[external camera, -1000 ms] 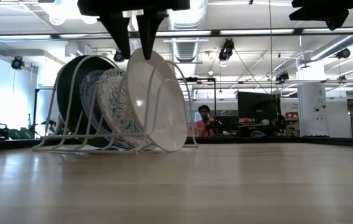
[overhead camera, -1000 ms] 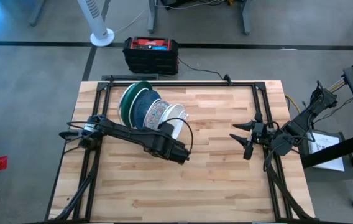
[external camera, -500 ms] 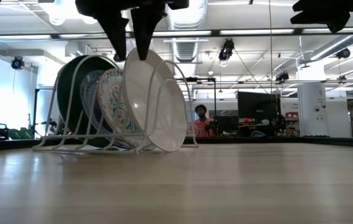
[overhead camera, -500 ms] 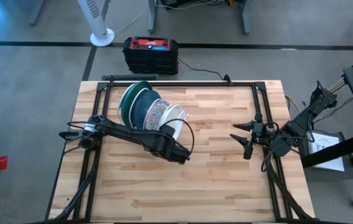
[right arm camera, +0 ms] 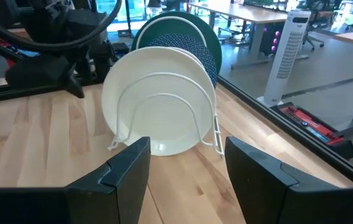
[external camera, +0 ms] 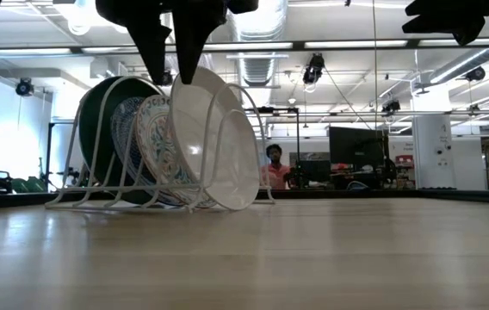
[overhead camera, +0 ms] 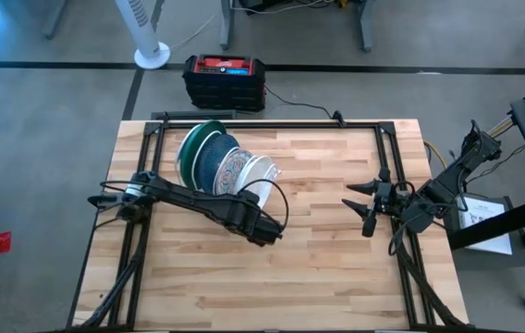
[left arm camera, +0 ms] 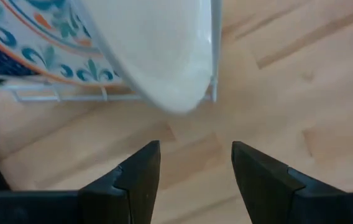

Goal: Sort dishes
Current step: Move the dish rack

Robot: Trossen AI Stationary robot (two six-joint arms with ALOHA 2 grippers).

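Standing on edge in white wire rack [overhead camera: 244, 176] at back-left of wooden table [overhead camera: 336, 268]: four plates, leaning in a row. Reading left to right in low view: green plate [external camera: 98, 112] at far end, dark teal-blue plate [external camera: 126, 129] next, floral-patterned plate [external camera: 154, 146] third, plain white plate [external camera: 219, 146] at near end, tilting away from table centre. Same order showing from above, green plate [overhead camera: 193, 148] farthest toward back-left, white plate [overhead camera: 261, 176] nearest the left arm's wrist.

Hovering just in front of and above the rack: left gripper [overhead camera: 267, 231], arm reaching in diagonally from the table's left edge. Fingers standing spread, pinching nothing; bare table wood showing between them in left wrist view [left arm camera: 195, 168]. Pointing down in low view [external camera: 174, 47], tips sitting just over the top rim of the white plate; contact with the rim not resolvable there. White plate's lower edge [left arm camera: 164, 62] and rack wire [left arm camera: 214, 50] lying just beyond the fingertips in left wrist view, apart from them.

Waiting at right side of table, well apart from the rack: right gripper [overhead camera: 366, 208], held above the wood near the right edge, pointing toward the plates. Fingers spread, holding nothing. Facing the stack head-on in right wrist view: white plate [right arm camera: 158, 106] in front, teal-blue plate [right arm camera: 207, 56] and green plate [right arm camera: 189, 25] peeking behind.

Sitting in the room beyond the table, low view: person [external camera: 272, 168] at a desk.
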